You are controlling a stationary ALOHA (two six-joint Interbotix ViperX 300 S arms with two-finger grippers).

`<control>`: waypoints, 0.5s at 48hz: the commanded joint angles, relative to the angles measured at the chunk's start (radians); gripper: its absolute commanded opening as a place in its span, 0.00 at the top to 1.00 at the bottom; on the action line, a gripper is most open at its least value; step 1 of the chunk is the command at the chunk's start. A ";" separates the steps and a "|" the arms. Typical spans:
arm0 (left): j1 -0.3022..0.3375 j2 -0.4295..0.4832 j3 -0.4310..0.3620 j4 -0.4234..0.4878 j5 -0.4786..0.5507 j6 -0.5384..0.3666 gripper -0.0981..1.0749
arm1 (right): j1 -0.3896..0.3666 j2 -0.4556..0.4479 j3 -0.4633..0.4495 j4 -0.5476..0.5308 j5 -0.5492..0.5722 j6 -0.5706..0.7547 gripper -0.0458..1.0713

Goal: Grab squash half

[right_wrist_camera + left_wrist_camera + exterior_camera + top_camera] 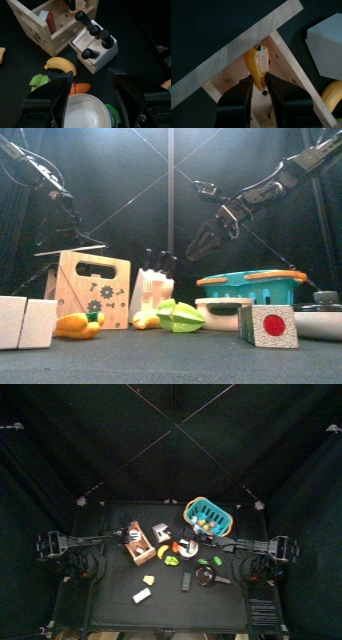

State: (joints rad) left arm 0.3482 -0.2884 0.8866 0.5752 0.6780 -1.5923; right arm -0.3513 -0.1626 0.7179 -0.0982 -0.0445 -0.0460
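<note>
**Inside the wooden box: the claw on the squash half**

Inside the wooden box (234, 60), under its slanted handle bar, the squash half (258, 57) stands between the walls. The left gripper (261, 79) has its two jaws close together on the lower end of it, so the grip seems to be made.

The squash half looks like a toy piece: light, stiff and smooth. I judge it a little slippery, and its rounded back can roll between the pads. The narrow end is a good place to hold, but a grip nearer the middle would be more safe.

Room is small here. The box walls are just beside the jaws on both sides, and the bar crosses above, so I think the way out must be straight and slow, or the squash may catch on wood.

The right gripper (90, 75) hangs with jaws apart above the white bowl (83, 112), near the banana (60, 64) and the knife block (97, 47), well apart from the box.
</note>
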 commanded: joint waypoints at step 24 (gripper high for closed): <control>-0.112 -0.195 0.067 0.133 -0.052 0.012 0.40 | -0.006 -0.028 -0.035 0.006 0.003 0.000 0.14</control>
State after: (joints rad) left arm 0.2454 -0.4771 0.9664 0.6964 0.6489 -1.5815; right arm -0.3528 -0.1626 0.7102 -0.0951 -0.0383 -0.0476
